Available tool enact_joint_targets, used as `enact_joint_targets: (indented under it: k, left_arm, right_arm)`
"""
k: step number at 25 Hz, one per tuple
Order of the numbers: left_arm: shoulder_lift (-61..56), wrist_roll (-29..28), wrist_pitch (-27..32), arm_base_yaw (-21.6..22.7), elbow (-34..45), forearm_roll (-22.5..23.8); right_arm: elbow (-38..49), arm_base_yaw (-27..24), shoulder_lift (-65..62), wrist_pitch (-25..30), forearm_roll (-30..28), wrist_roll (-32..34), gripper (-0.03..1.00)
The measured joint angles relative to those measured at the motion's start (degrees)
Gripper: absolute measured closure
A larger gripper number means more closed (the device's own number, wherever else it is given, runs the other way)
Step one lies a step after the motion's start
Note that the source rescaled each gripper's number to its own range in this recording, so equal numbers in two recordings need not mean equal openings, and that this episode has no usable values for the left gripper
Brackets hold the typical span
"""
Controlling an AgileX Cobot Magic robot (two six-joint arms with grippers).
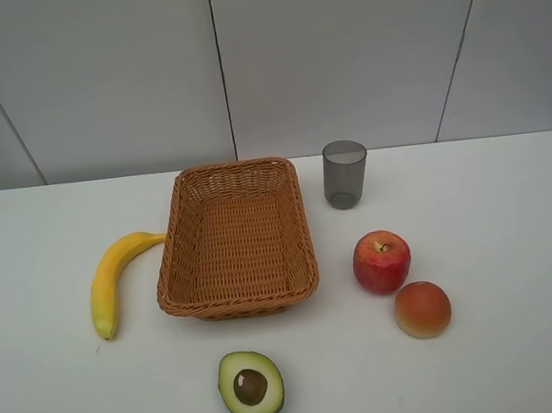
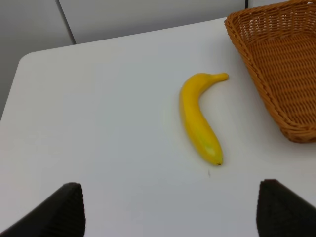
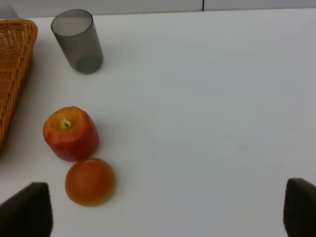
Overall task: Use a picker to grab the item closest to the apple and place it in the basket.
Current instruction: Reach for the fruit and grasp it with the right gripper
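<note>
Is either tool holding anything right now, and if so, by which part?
Nothing is held. The left tool and right tool are both open and empty; the orange fruit beside the apple sits untouched.

Bright, even, diffuse light falls from above on the white table [image 1: 57,394], which shows almost no glare. Around the basket [image 1: 234,166] shadows are faint and short: a soft one hugs its near rim, and another sits under the avocado [image 1: 251,385] in front of it. The exterior view is sharp throughout. In the wrist views, the tips of the left gripper [image 2: 170,212] and right gripper [image 3: 168,212] are dark, soft-edged blurs.
</note>
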Motion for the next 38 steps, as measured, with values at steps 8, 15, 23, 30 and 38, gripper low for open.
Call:
enact_joint_targets:
  k: [8, 15, 23, 30, 38]
  left_arm:
    - [0.0, 0.0, 0.0, 0.0, 0.0, 0.0]
    - [0.0, 0.0, 0.0, 0.0, 0.0, 0.0]
    - [0.0, 0.0, 0.0, 0.0, 0.0, 0.0]
    - [0.0, 0.0, 0.0, 0.0, 0.0, 0.0]
    - [0.0, 0.0, 0.0, 0.0, 0.0, 0.0]
  right_arm:
    - [-3.8, 0.0, 15.9, -0.6, 2.1, -3.0, -0.03]
    - [-4.2, 1.4, 27.1, -3.3, 4.4, -5.6, -0.03]
    - [-4.2, 10.0, 38.2, -6.6, 4.3, -3.9, -0.03]
    - [-4.2, 16.8, 45.7, -11.1, 4.3, -2.0, -0.03]
    - [-4.2, 21.4, 53.5, -14.3, 4.3, -1.5, -0.03]
